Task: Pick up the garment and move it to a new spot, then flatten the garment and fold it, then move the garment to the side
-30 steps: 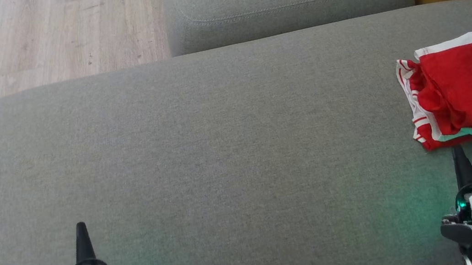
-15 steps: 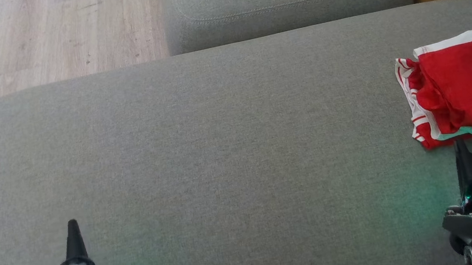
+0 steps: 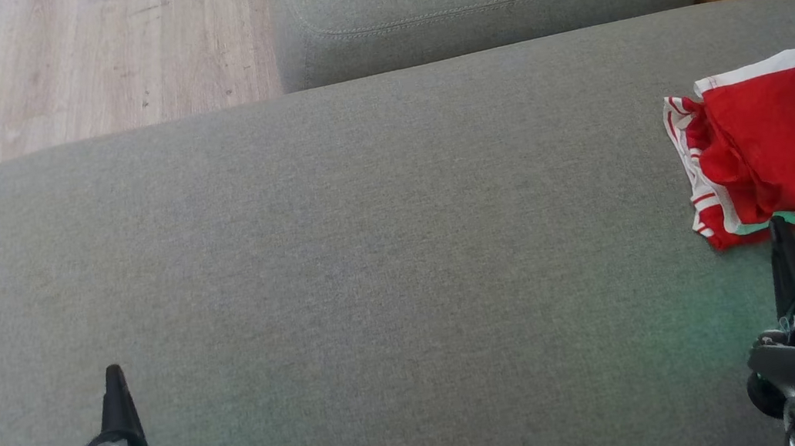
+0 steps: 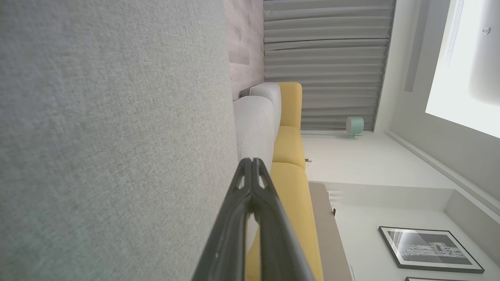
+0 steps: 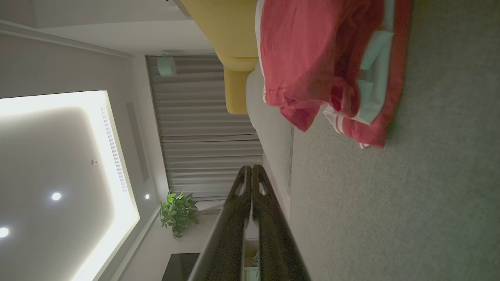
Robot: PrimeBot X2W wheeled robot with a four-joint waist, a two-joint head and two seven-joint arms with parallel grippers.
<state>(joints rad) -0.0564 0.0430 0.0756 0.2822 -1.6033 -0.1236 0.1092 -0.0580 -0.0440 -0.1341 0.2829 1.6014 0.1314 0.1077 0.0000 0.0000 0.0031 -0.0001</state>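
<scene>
- Red garment [image 3: 782,138], shorts by the look of the white waistband and side stripes, lies in a loose layered bundle at the far right of the grey sofa cushion [image 3: 371,258]. The right edge of the head view cuts part of it off.
- Right end effector [image 3: 780,231] has its fingers pinched fully together with nothing between them. The tip points at the near hem of the garment, but I cannot tell whether it touches the cloth.
- From the right wrist, the closed tips [image 5: 251,168] aim past the bundle's near-left corner, and the folded layers [image 5: 312,58] lie just ahead.
- Closed fingers make a narrow wedge, so my read is that this pose suits nudging or sliding cloth, not taking hold of it.
- Left end effector [image 3: 113,376] is low at the near left, also clamped tight and empty, well away from the garment. It looks parked to keep the middle of the cushion free.
- The bundle sits right out at the side, roughly folded, so the task seems near its end. The rumpled left edge could spill open if pushed.
</scene>
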